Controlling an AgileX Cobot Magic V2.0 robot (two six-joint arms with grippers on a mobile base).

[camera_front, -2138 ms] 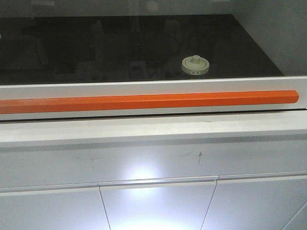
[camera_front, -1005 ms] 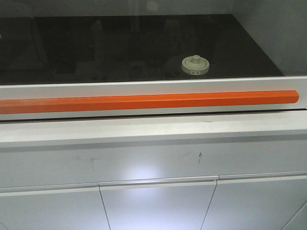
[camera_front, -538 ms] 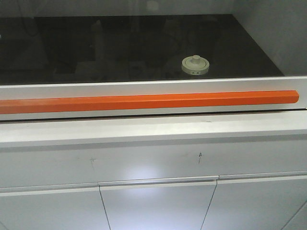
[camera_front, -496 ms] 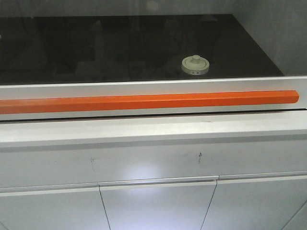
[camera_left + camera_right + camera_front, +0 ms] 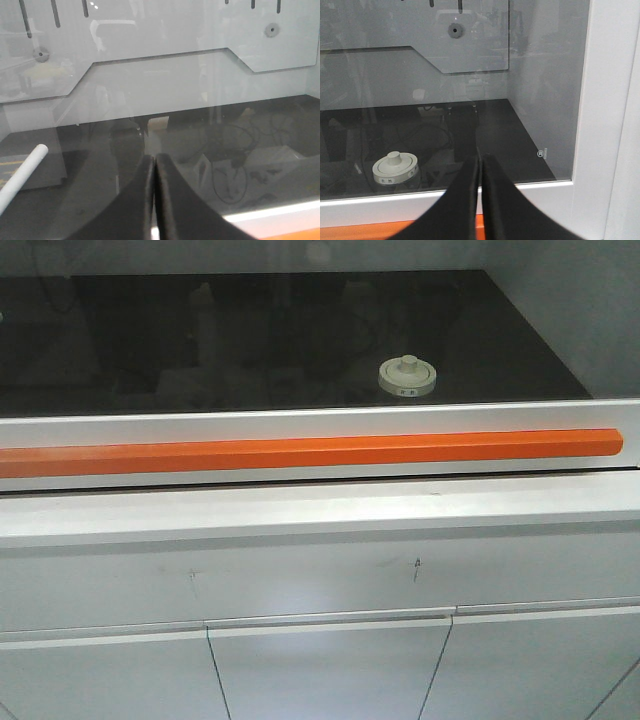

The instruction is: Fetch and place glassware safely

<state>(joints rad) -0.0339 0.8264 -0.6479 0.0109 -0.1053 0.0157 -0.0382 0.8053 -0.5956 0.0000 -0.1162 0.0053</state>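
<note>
- Left tool [image 5: 153, 161]: fingers pressed together and holding nothing, pointing at the glass from outside.
- Right tool [image 5: 479, 161]: also closed tight and empty. It is aimed at the pane's lower right part, with its tip just above the orange bar in that view.
- Neither arm shows in the front view, so both seem to sit back from the cabinet. Both are well above the table top.
- The bar [image 5: 300, 453] runs along the bottom rail of the sash [image 5: 250, 340], which looks fully down on the sill.
- A low [image 5: 407, 376], round white device with a knob on top sits behind the glass on the black counter [image 5: 520, 350]. It is right of centre and near the front edge. In the right wrist view it lies left of the tool.
- A white tube [image 5: 22, 172] lies at the far left inside.
- Step, as I judge it: the fetch has barely begun and nothing is gripped.
- The next move probably calls for raising the sash by the bar. The right tool would then spread and take the device by its body, not the knob.
</note>
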